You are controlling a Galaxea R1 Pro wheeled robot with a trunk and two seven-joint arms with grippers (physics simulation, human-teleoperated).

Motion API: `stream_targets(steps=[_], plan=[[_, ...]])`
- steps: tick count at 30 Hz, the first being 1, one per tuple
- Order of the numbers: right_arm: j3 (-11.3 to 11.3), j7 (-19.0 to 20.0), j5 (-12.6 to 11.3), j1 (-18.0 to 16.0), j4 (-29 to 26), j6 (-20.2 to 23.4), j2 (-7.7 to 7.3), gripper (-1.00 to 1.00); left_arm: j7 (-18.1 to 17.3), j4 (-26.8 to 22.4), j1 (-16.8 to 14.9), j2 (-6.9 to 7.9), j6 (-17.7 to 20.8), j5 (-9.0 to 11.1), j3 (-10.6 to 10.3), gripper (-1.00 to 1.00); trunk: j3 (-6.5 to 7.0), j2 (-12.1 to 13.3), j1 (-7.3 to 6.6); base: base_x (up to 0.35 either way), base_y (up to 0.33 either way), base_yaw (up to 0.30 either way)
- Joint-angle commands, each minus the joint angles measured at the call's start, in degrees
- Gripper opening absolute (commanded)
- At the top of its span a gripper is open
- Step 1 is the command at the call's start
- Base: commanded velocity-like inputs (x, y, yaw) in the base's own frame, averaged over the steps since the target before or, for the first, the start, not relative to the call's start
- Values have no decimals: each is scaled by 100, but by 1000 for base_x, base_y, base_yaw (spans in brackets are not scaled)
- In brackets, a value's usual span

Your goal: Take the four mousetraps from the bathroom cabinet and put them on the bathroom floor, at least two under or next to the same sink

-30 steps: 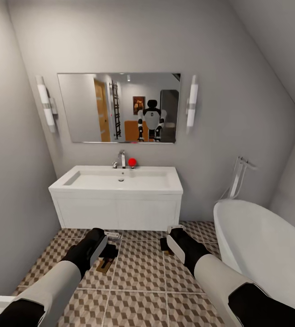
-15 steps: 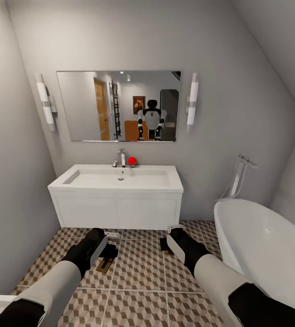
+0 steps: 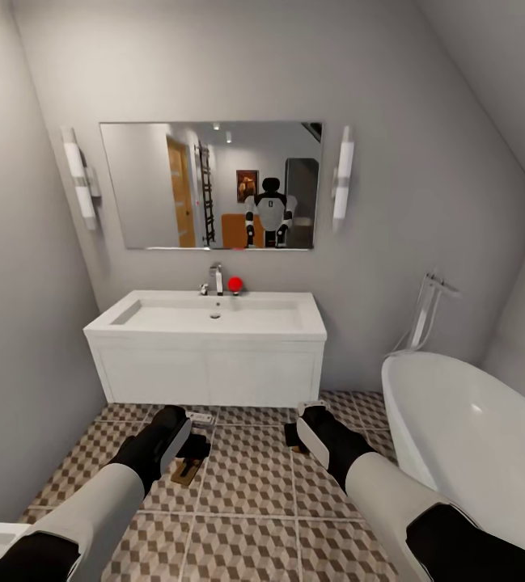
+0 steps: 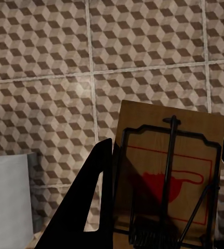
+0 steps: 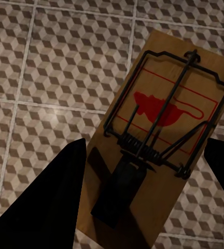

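Observation:
Two mousetraps are in my grippers above the bathroom floor (image 3: 250, 485), which has cube-patterned tiles. My left gripper (image 3: 188, 446) is shut on a tan mousetrap (image 3: 185, 472); in the left wrist view that mousetrap (image 4: 169, 171) sits between the dark fingers (image 4: 86, 218), its wire bar and red mark facing the camera. My right gripper (image 3: 297, 428) is shut on another mousetrap (image 3: 292, 437), which lies diagonally as the mousetrap (image 5: 158, 135) between the fingers (image 5: 50, 207) in the right wrist view. Both grippers hang in front of the white sink vanity (image 3: 209, 356). Its cabinet is in direct view.
A white bathtub (image 3: 472, 436) fills the right side, with a floor-standing tap (image 3: 424, 311) behind it. On the sink stand a faucet (image 3: 216, 280) and a red ball (image 3: 234, 284). A mirror (image 3: 209, 184) above reflects me. Grey walls close in on the left and behind.
The whole view has shifted slightly, with the mirror and sink a little higher in the picture, so the camera moved. Both arms and their mousetraps keep the same pose.

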Motion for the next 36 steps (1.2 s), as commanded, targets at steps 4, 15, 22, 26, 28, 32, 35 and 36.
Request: stream_targets(steps=[4,15,22,26,28,32,35,36], plan=[[25,-50,-50,-5,-4,20,0,-100,50,-7,-7,5,24,54,-27,-100,-80,-168,89,0,0,0],[32,-50,-50,-3,-4,21,0,-100,50,-71,-8,7,31,54,-21,-100,-278,-609,331,0,0,0],[32,-50,-50,-3,-4,22,0,-100,50,-218,-1,4,34,54,-20,-100,-403,-890,485,0,0,0],[32,-50,-50,-3,-4,22,0,-100,50,-239,0,3,34,54,-20,-100,-475,-1050,572,0,0,0],[32,-50,-50,-3,-4,22,0,-100,50,-244,0,3,33,54,-20,-100,-511,-1130,616,0,0,0],[32,-50,-50,-4,-4,22,0,-100,50,-249,1,3,32,54,-20,-100,-583,-1291,704,0,0,0],[32,-50,-50,-4,-4,22,0,-100,50,-251,1,3,32,54,-20,-100,-637,-1411,770,0,0,0],[32,-48,-50,-5,-4,22,0,-100,50,-251,1,3,32,54,-20,-100,-655,-1451,792,0,0,0]])
